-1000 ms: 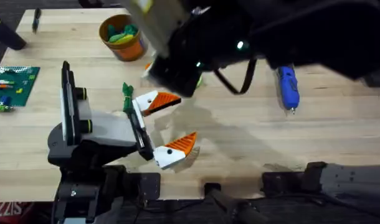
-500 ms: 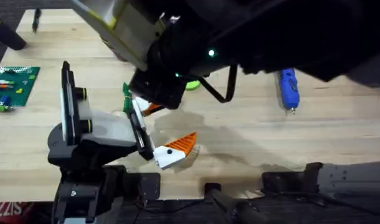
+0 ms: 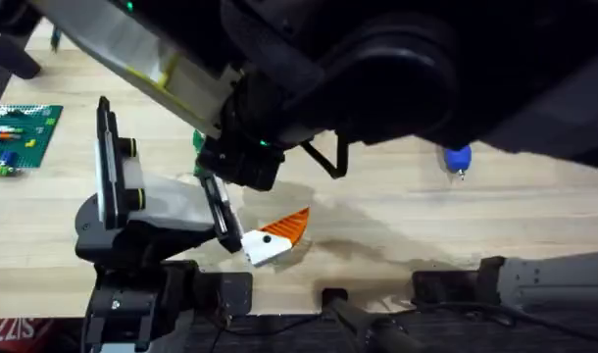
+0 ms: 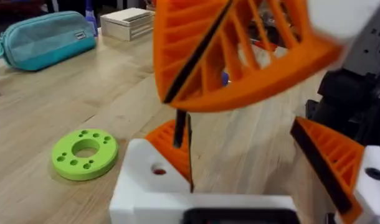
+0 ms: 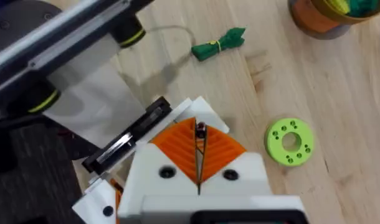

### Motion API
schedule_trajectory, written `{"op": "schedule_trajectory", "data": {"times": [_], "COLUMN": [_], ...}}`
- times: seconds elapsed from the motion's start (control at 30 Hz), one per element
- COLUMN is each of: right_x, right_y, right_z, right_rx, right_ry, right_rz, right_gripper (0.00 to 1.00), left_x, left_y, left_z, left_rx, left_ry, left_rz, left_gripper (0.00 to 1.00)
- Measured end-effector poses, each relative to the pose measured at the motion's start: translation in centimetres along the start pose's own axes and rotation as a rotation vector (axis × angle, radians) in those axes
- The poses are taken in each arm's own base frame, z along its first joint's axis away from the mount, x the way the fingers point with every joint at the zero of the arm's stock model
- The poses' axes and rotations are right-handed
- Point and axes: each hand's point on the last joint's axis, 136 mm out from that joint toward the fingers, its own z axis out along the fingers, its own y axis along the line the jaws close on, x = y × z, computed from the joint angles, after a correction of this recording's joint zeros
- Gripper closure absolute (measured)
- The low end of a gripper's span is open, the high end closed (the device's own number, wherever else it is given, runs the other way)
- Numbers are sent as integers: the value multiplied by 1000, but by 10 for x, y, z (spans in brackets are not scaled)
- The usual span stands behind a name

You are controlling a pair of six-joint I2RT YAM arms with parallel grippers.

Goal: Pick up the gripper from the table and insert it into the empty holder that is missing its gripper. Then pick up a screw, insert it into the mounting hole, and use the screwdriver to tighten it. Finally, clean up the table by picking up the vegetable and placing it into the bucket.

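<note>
Green vegetable (image 5: 219,43) flat, lengthwise toward bucket (image 5: 327,15)

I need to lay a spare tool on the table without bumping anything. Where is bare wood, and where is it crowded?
Bare wood runs below the screwdriver toward the right side of the table, and between the green brick plate and the white holder. It is crowded at the middle, where the right gripper hangs beside the vegetable and lime-green ring disc.
</note>
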Motion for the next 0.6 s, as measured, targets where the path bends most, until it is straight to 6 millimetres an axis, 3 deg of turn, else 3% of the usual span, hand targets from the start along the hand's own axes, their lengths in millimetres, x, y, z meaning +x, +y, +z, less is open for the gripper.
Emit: {"op": "schedule_trajectory", "data": {"times": [0.37,0.6], "right_x": [7,7], "right_y": [1,1], "right_z": [18,18], "right_rx": [-6,-6], "right_ry": [49,52], "right_rz": [0,0], "right_gripper": [997,997], "left_x": [0,0], "left_y": [0,0], "left_z": [0,0], "left_rx": [0,0], "left_ry": [0,0], "left_rz": [0,0], "left_gripper": [16,15]}}
